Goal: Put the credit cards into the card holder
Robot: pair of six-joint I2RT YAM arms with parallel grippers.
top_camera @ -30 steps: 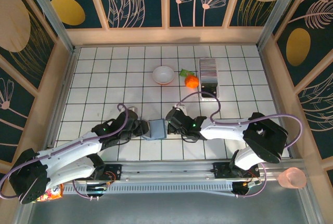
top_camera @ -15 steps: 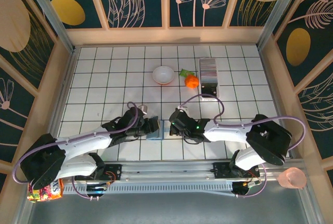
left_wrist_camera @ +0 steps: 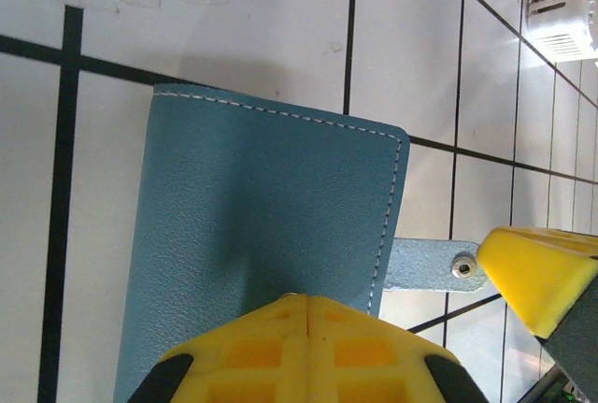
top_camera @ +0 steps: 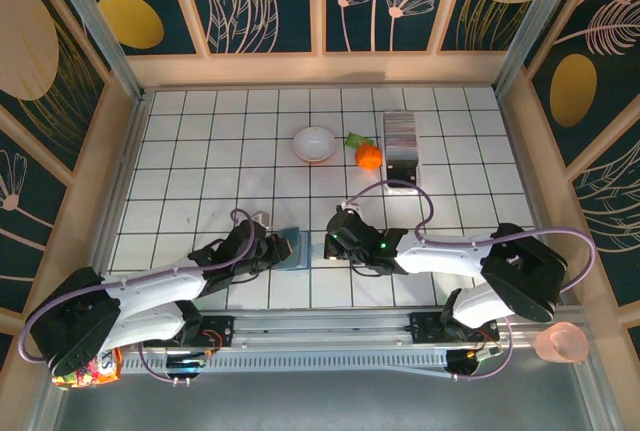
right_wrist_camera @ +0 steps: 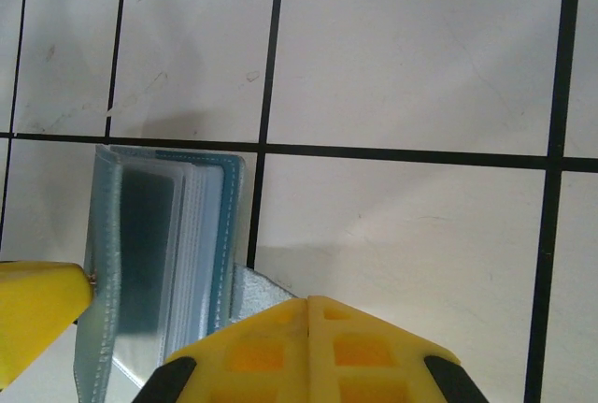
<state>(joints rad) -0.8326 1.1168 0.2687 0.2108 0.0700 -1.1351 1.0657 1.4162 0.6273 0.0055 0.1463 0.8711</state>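
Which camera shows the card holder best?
Left wrist: the card holder is large and sharp, with its teal cover, stitching and snap tab clear. Right wrist shows its edge with clear sleeves; the top view shows it small.

The left claw (left_wrist_camera: 307, 328) and the right claw (right_wrist_camera: 309, 333) are both yellow at the tip. Just ahead of the left one, the card holder (left_wrist_camera: 271, 216) is teal-blue with white stitching and a paler strap (left_wrist_camera: 420, 266). The table (top_camera: 200, 151) is white tile with a black grid. Far beyond the right claw, the credit cards (top_camera: 402, 131) look striped grey-white, beside a bright orange fruit (top_camera: 369, 156).
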